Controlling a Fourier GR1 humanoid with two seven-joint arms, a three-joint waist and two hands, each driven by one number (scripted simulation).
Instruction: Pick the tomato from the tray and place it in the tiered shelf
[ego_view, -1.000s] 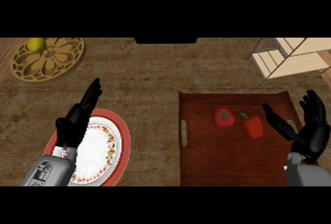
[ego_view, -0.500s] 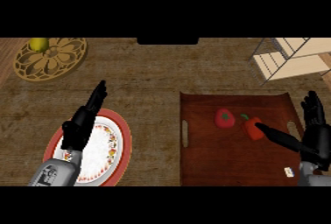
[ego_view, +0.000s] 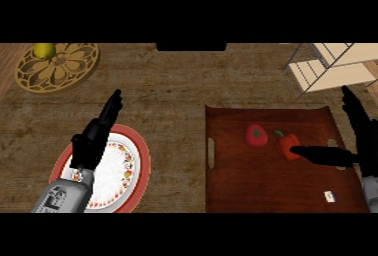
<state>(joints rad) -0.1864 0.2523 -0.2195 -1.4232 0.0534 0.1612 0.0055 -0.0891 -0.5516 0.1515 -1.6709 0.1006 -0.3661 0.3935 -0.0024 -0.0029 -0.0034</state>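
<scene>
**Closing in on the tomato, not the pepper**

The round red tomato with a green stalk end (ego_view: 256, 135) lies on the dark reddish-brown rectangular tray (ego_view: 244, 185), in its far half, a little left of centre. Just to its right lies an elongated red-orange pepper with a curled green stem (ego_view: 289, 145), the two close but apart. The right hand (ego_view: 356, 150) comes in from the right edge with its fingers straight and spread apart, holding nothing; its thumb (ego_view: 319, 153) stretches left across the tray and its tip appears to touch the pepper, not the tomato.

That is the thing to watch. To do this step well, the hand should probably travel farther left and slightly farther away, passing over the pepper rather than pushing it, so the tomato sits between thumb and fingers before they close. A round fruit will likely roll if nudged from one side, so a descent from above seems safer than a sideways sweep.

The pale wooden tiered shelf with a thin metal frame (ego_view: 336, 67) stands at the far right corner, just beyond the tray, so the carry afterwards is short.

The left hand (ego_view: 94, 137) rests open, fingers straight, over the red-rimmed patterned white plate (ego_view: 133, 175) at near left.
</scene>
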